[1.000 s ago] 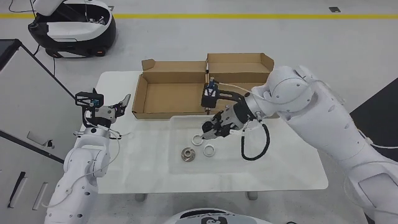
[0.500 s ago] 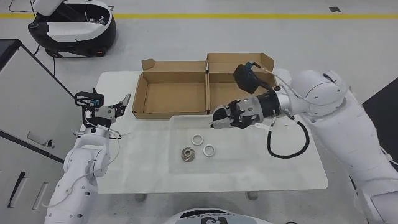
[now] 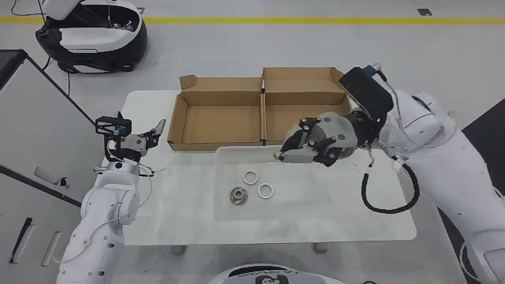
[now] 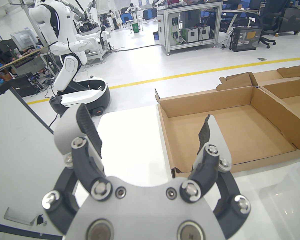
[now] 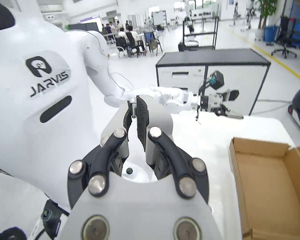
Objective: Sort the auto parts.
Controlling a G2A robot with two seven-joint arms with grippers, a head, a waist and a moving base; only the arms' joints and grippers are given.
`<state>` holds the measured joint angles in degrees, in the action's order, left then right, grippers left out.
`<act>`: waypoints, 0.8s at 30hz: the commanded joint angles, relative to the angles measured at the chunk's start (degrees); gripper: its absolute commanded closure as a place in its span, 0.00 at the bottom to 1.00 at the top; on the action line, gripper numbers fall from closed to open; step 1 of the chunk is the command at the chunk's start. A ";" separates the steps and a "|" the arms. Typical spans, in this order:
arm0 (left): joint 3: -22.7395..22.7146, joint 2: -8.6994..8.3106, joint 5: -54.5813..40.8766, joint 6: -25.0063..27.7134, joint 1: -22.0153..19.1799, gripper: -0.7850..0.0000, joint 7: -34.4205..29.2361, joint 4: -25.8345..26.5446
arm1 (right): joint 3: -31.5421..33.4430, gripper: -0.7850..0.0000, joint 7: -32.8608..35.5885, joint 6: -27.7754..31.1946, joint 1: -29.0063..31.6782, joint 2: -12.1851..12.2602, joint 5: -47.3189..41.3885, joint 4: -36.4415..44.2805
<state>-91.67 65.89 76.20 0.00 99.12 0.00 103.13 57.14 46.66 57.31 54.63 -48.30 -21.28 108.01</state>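
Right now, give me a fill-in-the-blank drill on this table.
The bolt is gripped by the ___ pincer. The left pincer is ___. The tray holds ___ round parts. Beyond the tray stand ___ boxes.
Missing: right; open; three; two.

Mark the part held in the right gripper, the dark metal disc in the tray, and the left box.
threaded part (image 5: 133, 106): right wrist view, its exposed shank.
dark metal disc (image 3: 238, 196): top view, its centre.
left box (image 3: 217, 120): top view, its bare floor.
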 commanded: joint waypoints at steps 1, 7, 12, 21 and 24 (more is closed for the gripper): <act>0.00 0.00 0.00 0.00 0.00 0.00 0.00 0.00 | -0.34 1.00 -0.36 0.69 -1.16 0.54 -1.56 0.70; 0.00 0.00 0.00 0.00 0.00 0.00 0.00 0.00 | 0.84 1.00 -0.36 0.69 -2.96 0.82 -6.71 2.86; 0.00 0.00 0.00 0.00 0.00 0.00 0.00 0.00 | 1.54 1.00 -0.36 0.69 -3.55 0.52 -7.56 3.47; 0.00 0.00 0.00 0.00 0.00 0.00 0.00 0.00 | 1.54 1.00 -0.36 0.69 -3.55 0.52 -7.56 3.47; 0.00 0.00 0.00 0.00 0.00 0.00 0.00 0.00 | 1.66 1.00 -0.66 0.37 -3.46 0.51 -7.34 3.38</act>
<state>-91.67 65.89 76.20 0.00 99.12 0.00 103.13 58.70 46.27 57.97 51.11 -47.78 -28.81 111.46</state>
